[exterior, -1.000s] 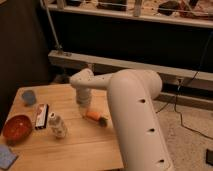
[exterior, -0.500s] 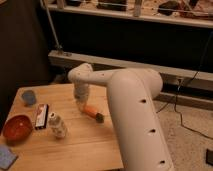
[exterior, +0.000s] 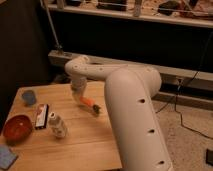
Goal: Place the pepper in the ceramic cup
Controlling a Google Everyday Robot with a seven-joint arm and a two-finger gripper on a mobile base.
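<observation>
The orange pepper (exterior: 88,104) with its dark stem end pointing lower right hangs tilted just over the wooden table (exterior: 75,145), near the middle. My gripper (exterior: 80,98) points down from the white arm and is shut on the pepper's orange end. The small blue-grey ceramic cup (exterior: 28,96) stands at the table's far left corner, well to the left of the gripper and apart from it.
A red bowl (exterior: 17,126) sits at the left edge. A flat packet (exterior: 41,116) and a pale plastic bottle (exterior: 57,125) stand between bowl and pepper. A blue object (exterior: 6,156) lies at the front left corner. The large white arm link (exterior: 135,115) covers the table's right side.
The gripper has moved up and to the left, and the pepper has moved with it, away from its earlier spot on the table. The cup, bowl and bottle have not moved.
</observation>
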